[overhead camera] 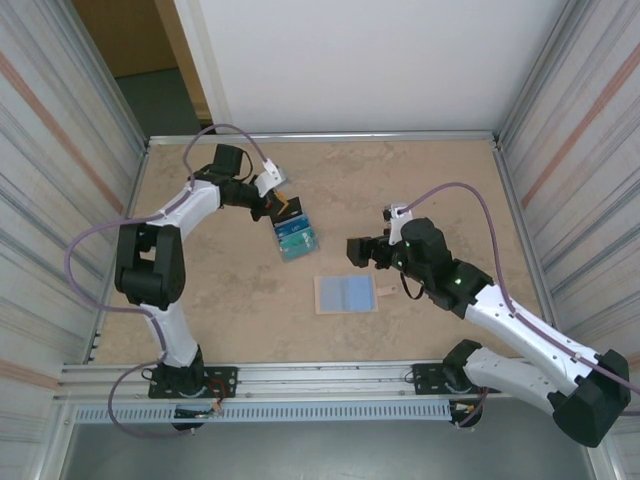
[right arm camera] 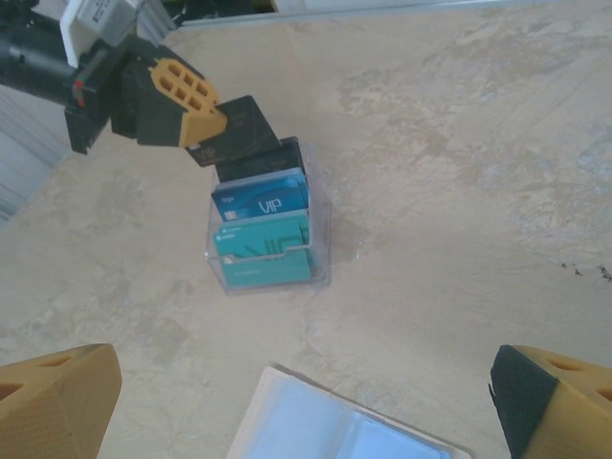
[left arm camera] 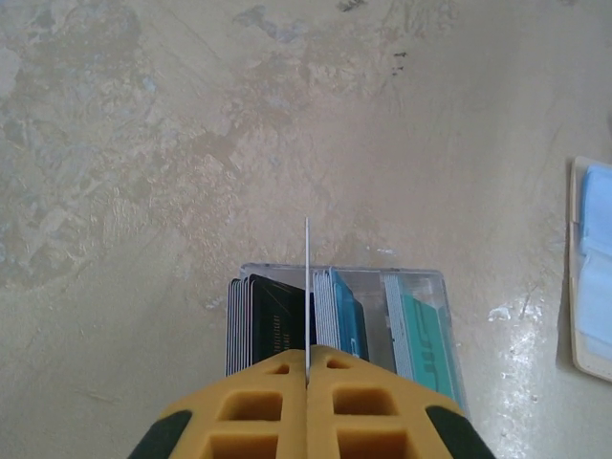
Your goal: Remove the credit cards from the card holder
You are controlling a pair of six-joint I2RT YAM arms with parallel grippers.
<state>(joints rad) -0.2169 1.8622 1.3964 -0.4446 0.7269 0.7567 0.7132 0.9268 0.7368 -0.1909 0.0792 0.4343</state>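
We see the left gripper [right arm camera: 212, 122] pinching a thin black card [right arm camera: 251, 130] by one end, to slot it into the clear plastic tray [left arm camera: 421, 280] — the tan folding card holder [overhead camera: 346, 294] lies open by the gaping right gripper [overhead camera: 356, 251]

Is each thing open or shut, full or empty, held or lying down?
Left tool: shut, pinching the black card.
Black card: held, tilted, by the clear box.
Clear box: upright, with black, blue and teal cards inside.
Wallet: lying open and flat, blue inside up.
Right tool: open, holding nothing.
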